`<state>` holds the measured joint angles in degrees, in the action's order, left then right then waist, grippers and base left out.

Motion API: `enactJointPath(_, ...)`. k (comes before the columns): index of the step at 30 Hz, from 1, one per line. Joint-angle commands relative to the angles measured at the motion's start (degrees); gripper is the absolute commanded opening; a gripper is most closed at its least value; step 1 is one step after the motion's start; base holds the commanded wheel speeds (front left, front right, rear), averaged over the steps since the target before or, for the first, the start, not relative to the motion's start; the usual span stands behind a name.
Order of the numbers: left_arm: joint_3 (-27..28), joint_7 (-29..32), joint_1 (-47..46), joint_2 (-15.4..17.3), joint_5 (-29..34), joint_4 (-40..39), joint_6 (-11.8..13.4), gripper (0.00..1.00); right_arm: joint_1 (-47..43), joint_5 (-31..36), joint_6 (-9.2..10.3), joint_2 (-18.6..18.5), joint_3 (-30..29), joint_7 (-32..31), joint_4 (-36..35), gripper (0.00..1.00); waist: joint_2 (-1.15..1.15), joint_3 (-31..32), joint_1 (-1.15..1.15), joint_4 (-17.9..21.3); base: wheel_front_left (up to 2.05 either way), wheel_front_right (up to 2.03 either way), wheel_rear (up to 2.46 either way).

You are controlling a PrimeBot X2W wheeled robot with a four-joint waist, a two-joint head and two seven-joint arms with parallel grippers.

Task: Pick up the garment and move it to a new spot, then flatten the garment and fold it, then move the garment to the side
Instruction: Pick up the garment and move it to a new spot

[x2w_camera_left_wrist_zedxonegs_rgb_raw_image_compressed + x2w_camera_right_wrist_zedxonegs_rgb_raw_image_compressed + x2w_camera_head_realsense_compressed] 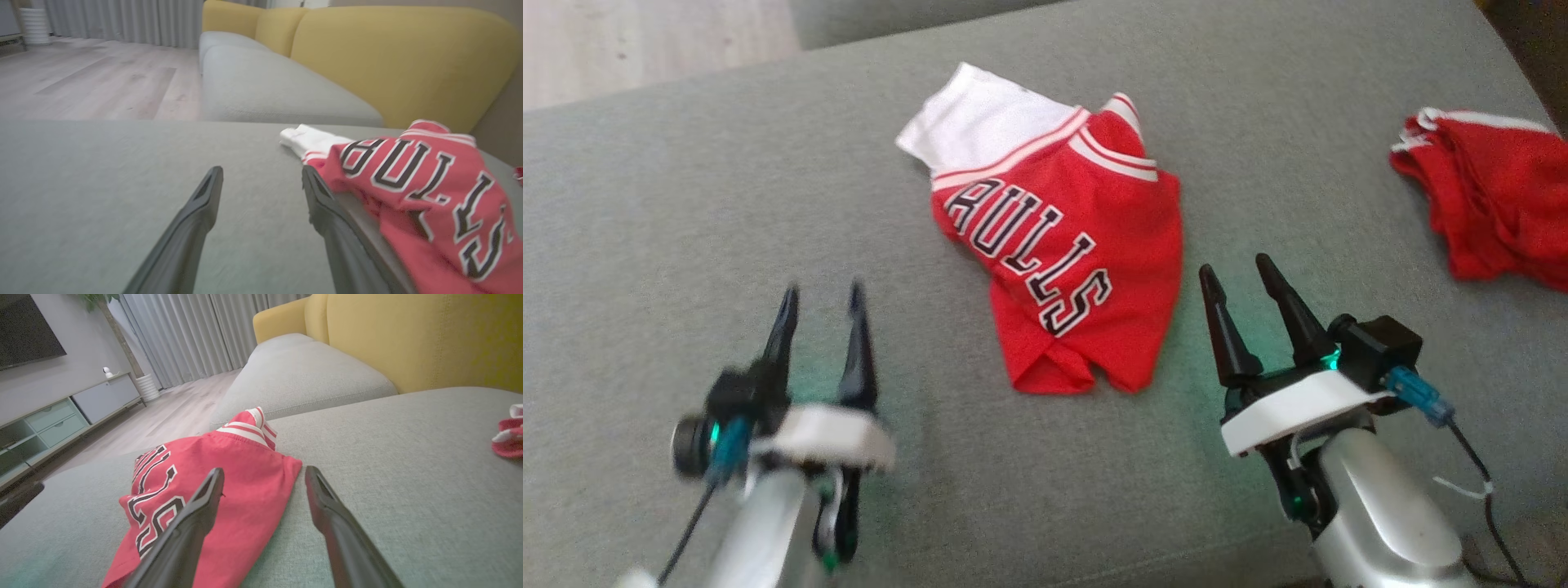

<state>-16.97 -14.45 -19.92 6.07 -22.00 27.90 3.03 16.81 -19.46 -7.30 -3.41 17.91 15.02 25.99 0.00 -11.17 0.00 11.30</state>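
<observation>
My left gripper [821, 298] and right gripper [1237, 273] are spread, empty. The soft red mesh jersey [1066, 261] looks light and floppy; I'd pinch its near hem.

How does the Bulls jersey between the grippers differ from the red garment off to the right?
The Bulls jersey shows black-and-white lettering; the red garment shows none. The jersey has a broad white panel at its far end; the other has just thin white trim. The jersey lies whole in the head view; the other runs off its right edge. Both are red, on the grey cushion.
</observation>
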Motion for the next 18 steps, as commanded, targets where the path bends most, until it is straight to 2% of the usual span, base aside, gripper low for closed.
enactJointPath(1, 4.0, -0.53, 2.12, 0.81, 1.55, -2.97, 0.11, 1.0, 0.12, 0.78, -0.19, 0.53, 0.12, -0.02, -1.14, 1.0, 0.0, 1.89, 0.0, -2.17, 0.0, 0.0, 0.0)
enactJointPath(9, 10.6, -0.54, 12.4, -1.08, 6.91, -4.65, -2.19, 1.0, -2.28, 2.55, -0.19, 0.53, -4.66, -0.02, 1.21, 1.0, 0.0, 6.24, 0.0, -7.18, 0.0, 0.0, 0.0)
enactJointPath(18, 14.1, -0.54, 20.38, -2.89, 10.28, -5.59, -4.58, 1.0, -6.28, 3.85, -0.19, 0.53, -6.56, -0.02, 3.69, 1.0, 0.0, 10.19, 0.0, -9.36, 0.0, 0.0, 0.0)
